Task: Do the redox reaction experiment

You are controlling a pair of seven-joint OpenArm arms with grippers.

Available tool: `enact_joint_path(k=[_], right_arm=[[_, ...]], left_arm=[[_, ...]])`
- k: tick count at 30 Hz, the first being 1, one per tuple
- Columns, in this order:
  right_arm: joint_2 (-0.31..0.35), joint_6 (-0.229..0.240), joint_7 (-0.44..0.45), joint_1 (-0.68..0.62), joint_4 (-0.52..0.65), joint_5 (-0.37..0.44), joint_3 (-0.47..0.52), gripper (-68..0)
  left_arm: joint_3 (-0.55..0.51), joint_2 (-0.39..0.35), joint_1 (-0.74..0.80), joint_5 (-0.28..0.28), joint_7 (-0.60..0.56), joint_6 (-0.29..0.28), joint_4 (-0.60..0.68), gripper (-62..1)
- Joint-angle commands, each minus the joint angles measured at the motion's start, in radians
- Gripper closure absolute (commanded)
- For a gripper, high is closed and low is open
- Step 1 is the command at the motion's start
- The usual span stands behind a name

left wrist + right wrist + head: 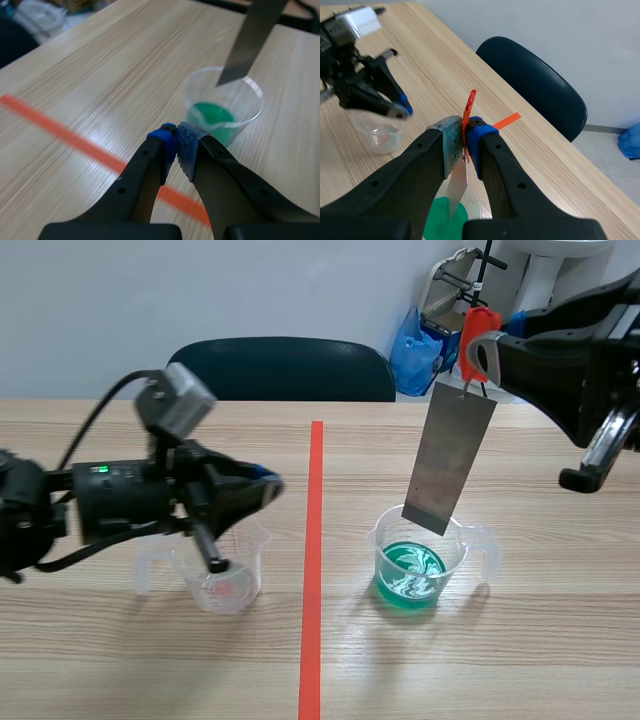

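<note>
Right tool (464, 144) clamped on orange-red plastic clip (469, 106), flat grey metal strip (450, 455) hanging from it near-vertical, lower end at mouth of clear plastic beaker (462, 552) of green liquid (408, 578) directly below on bench (540, 660); likely straight-down dip.

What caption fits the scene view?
Right pincer holds an orange clip dangling a metal strip over the cup of green liquid.

My pincer (465, 146) is clamped on a red clip (469, 105). Its metal strip (457, 187) hangs over a green cup (472, 201). Ahead, the left pincer (404, 109) hangs above a clear cup (380, 138).
</note>
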Motion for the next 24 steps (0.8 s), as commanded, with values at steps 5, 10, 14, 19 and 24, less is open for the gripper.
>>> enact_joint_path(k=[5, 10, 14, 19, 24], right_arm=[[0.013, -0.005, 0.019, 0.019, 0.001, 0.007, 0.005, -0.6], [0.013, -0.005, 0.019, 0.019, 0.001, 0.007, 0.005, -0.6], [0.013, -0.005, 0.019, 0.019, 0.001, 0.007, 0.005, -0.6], [0.013, -0.005, 0.019, 0.019, 0.001, 0.007, 0.005, -0.6], [0.013, -0.005, 0.019, 0.019, 0.001, 0.007, 0.005, -0.6]], left_arm=[[-0.261, -0.186, 0.291, -0.018, -0.135, -0.04, 0.128, -3.6], [-0.543, -0.255, 0.642, 0.012, -0.241, -0.071, 0.191, -3.6], [-0.761, -0.23, 0.927, 0.117, -0.392, -0.084, 0.195, -3.6], [-0.996, -0.103, 1.228, 0.32, -0.613, -0.084, 0.195, -3.6], [-1.133, 0.041, 1.446, 0.541, -0.89, -0.03, 0.193, -3.6]])
